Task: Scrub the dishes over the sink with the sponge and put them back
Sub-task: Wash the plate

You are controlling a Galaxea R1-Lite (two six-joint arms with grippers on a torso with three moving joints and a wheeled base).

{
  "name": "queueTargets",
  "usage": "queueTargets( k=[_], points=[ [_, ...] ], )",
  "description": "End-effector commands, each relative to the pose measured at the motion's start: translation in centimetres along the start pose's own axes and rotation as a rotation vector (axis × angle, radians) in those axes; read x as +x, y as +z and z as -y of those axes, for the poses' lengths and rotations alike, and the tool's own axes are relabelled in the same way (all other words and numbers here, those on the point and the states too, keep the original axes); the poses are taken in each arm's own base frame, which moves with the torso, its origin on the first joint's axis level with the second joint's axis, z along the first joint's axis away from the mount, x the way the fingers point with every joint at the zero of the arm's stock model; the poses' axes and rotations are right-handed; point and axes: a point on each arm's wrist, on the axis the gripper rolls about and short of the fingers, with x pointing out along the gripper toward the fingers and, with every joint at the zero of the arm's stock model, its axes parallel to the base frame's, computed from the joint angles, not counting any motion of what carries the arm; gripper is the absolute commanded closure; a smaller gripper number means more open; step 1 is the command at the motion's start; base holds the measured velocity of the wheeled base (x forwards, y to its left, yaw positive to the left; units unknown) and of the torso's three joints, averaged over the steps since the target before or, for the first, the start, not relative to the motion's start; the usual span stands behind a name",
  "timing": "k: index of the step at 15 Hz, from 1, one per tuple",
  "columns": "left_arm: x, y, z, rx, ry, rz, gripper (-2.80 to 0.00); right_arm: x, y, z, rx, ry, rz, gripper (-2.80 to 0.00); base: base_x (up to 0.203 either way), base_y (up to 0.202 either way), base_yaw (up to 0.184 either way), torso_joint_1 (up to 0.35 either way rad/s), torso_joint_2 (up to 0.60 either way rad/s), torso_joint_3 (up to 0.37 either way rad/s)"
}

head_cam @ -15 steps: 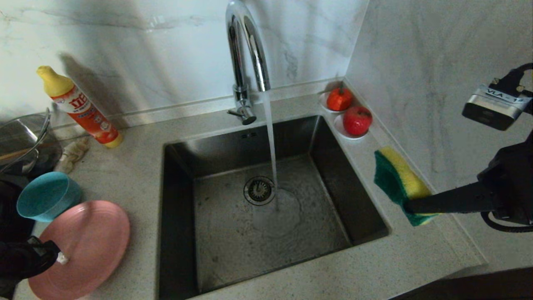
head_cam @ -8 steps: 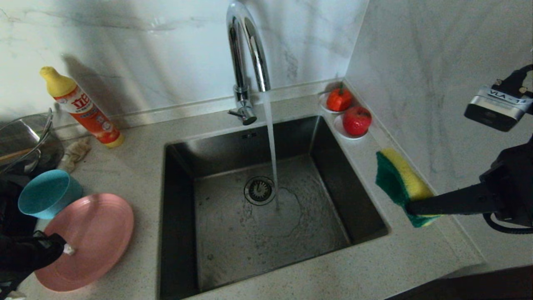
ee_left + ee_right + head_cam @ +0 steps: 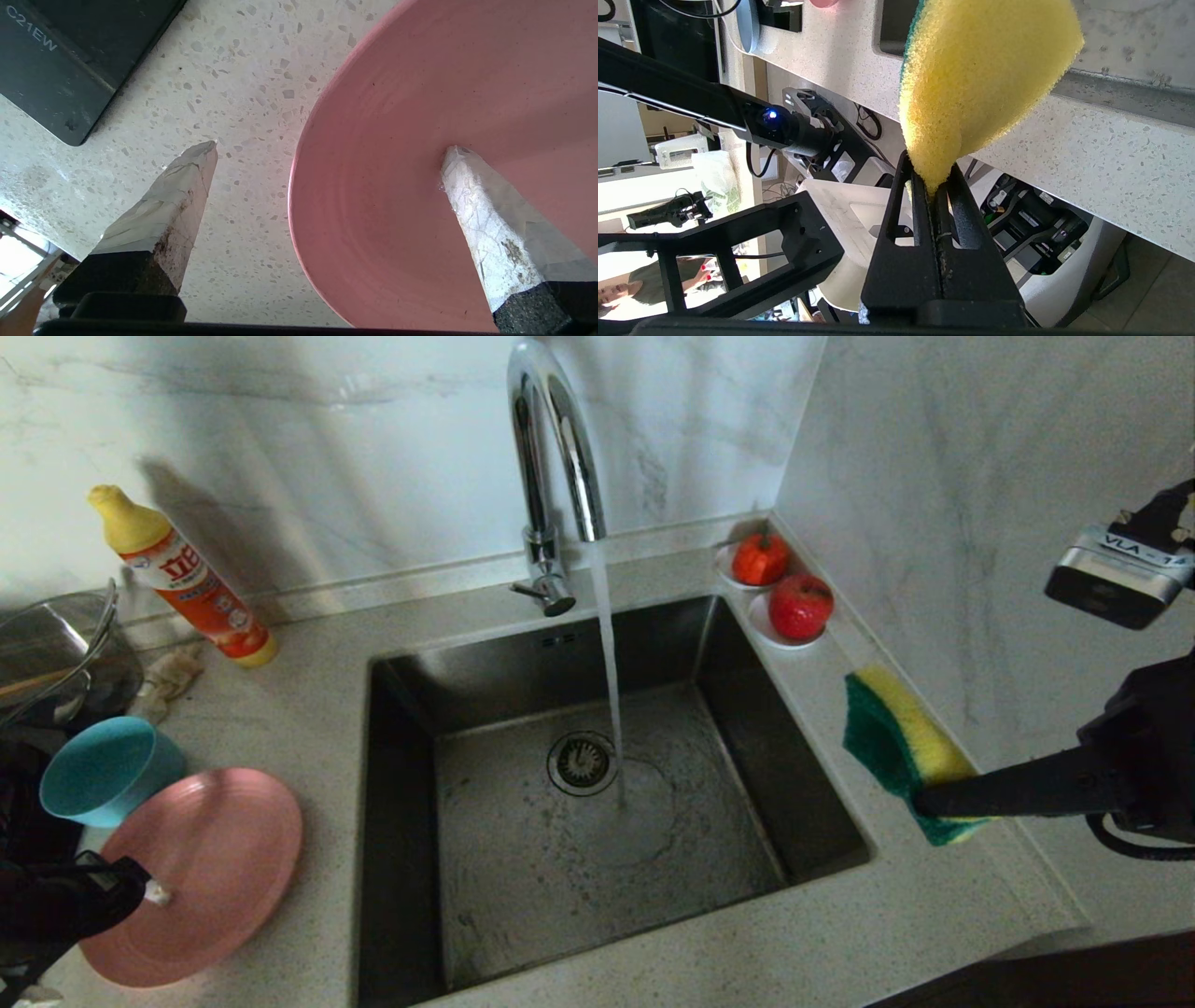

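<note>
Dishes wait unwashed on the counter left of the sink (image 3: 401, 784): the plate (image 3: 219, 859) lies flat with the bowl (image 3: 103, 784) at its far edge; no spoon shows. The left gripper (image 3: 327, 154) stands spread wide astride the plate's rim, one fingertip (image 3: 455, 161) on the plate, one over bare counter, nothing gripped yet. The right gripper (image 3: 931, 186) is clenched on the sponge (image 3: 901, 747), held above the counter right of the sink. Water runs from the tap (image 3: 551, 457). Judging by this, scrubbing and putting back all remain.
</note>
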Motion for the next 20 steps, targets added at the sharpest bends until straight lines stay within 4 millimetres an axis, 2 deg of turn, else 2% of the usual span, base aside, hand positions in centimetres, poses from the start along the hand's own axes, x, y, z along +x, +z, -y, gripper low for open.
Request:
queueTargets(
  k=[1, 2, 3, 13, 17, 20],
  points=[
    [0.2, -0.1, 0.0, -0.003, -0.004, -0.014, -2.80, -0.1, 0.0, -0.1, 0.001, 0.004, -0.001, 0.00, 0.000, 0.000, 0.000, 0.000, 0.00, 0.000],
    [0.2, -0.1, 0.0, -0.002, -0.003, -0.015, -2.80, -0.1, 0.0, -0.1, -0.001, 0.006, 0.001, 0.00, 0.000, 0.000, 0.000, 0.000, 0.00, 0.000],
    [0.3, -0.1, 0.0, 0.001, -0.004, -0.018, 0.00, -0.1, 0.0, -0.1, -0.001, 0.008, 0.001, 0.00, 0.000, 0.000, 0.000, 0.000, 0.00, 0.000],
    [0.1, -0.1, 0.1, 0.001, -0.037, -0.025, 0.00, 0.2, 0.0, 0.1, 0.007, 0.022, -0.015, 0.00, 0.000, 0.000, 0.000, 0.000, 0.00, 0.000],
    [-2.4, -0.5, 0.1, 0.009, -0.138, 0.006, 0.00, 0.2, 0.0, 0.1, 0.006, 0.021, -0.014, 0.00, 0.000, 0.000, 0.000, 0.000, 0.00, 0.000],
    [-4.7, -1.6, 0.7, 0.058, -0.211, 0.050, 0.00, 0.3, 0.0, 0.2, 0.009, 0.020, -0.017, 0.00, 0.000, 0.000, 0.000, 0.000, 0.00, 0.000]
  ],
)
